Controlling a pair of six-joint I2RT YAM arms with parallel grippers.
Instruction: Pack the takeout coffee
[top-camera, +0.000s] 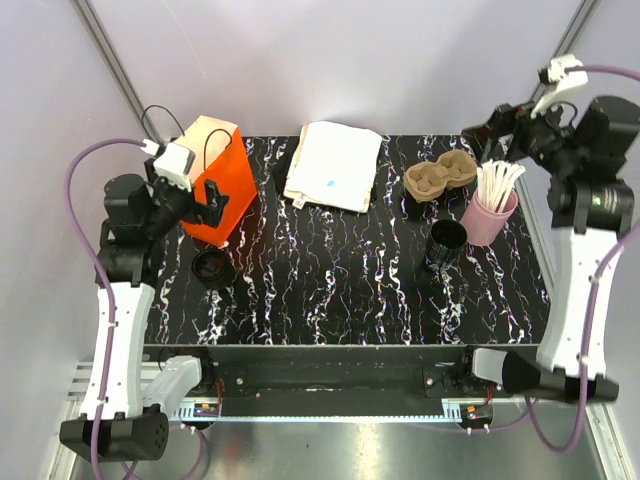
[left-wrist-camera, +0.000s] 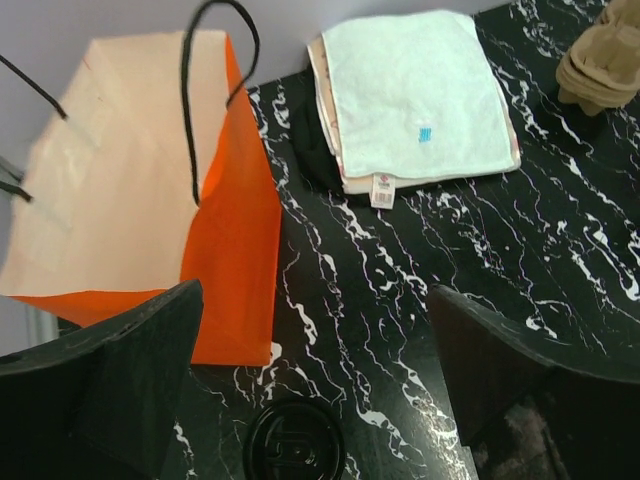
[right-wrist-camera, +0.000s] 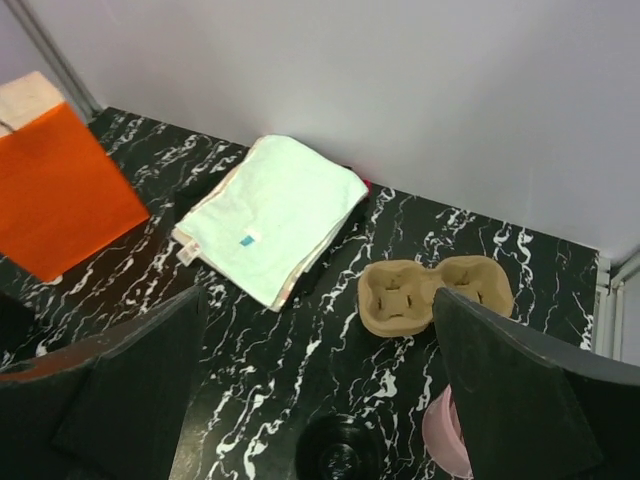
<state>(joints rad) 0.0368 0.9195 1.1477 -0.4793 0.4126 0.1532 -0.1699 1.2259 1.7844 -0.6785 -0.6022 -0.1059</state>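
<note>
Top external: "The coffee cup (top-camera: 446, 240) is pictured upright on the marbled table (top-camera: 330, 290), right of centre, just beside the pink cup (top-camera: 490, 215) of white sticks. How are the claws held?"

Wrist views: "Both are spread wide, and nothing is gripped. The left gripper (left-wrist-camera: 315, 295) is seen above a black lid (left-wrist-camera: 293, 442) (beside the orange bag (left-wrist-camera: 235, 250)). The right gripper (right-wrist-camera: 318, 295) is held high near the back right corner, with the cardboard carrier (right-wrist-camera: 432, 292) and folded towels (right-wrist-camera: 275, 215) in sight."
</note>
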